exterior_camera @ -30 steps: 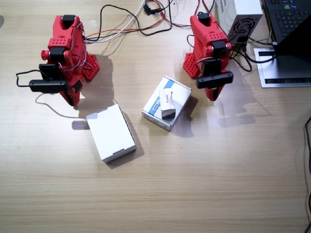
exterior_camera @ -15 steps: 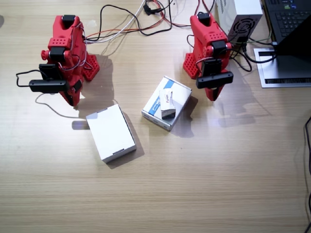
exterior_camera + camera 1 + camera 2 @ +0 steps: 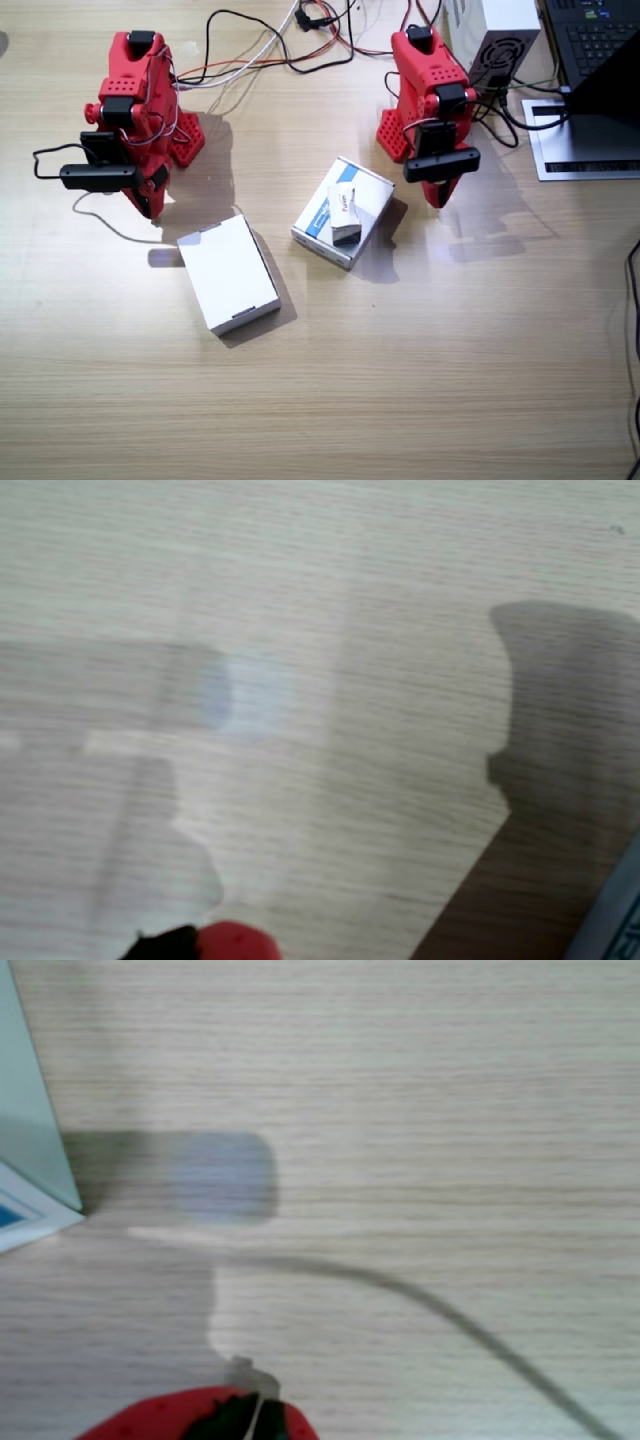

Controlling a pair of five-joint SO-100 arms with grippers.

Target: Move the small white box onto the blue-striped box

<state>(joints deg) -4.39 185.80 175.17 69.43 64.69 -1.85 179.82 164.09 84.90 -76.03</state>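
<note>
The small white box [image 3: 345, 212] lies on top of the blue-striped box [image 3: 372, 188] at the table's middle, its dark end towards the front. No gripper touches it. My left gripper [image 3: 438, 198] hangs tip-down and shut just beside the striped box's far corner. In a wrist view its red tip [image 3: 205, 945] shows over bare wood, with a box edge [image 3: 612, 920] at the corner. My right gripper [image 3: 150, 208] hangs shut just behind a large white box, holding nothing. In a wrist view its tip [image 3: 255, 1415] looks closed.
A large plain white flat box [image 3: 228, 272] lies in front of the right arm; its corner [image 3: 25, 1120] shows in a wrist view. A thin dark cable [image 3: 100, 215] trails by that arm. Cables [image 3: 270, 50], a grey metal unit [image 3: 495, 35] and a laptop [image 3: 600, 40] crowd the back.
</note>
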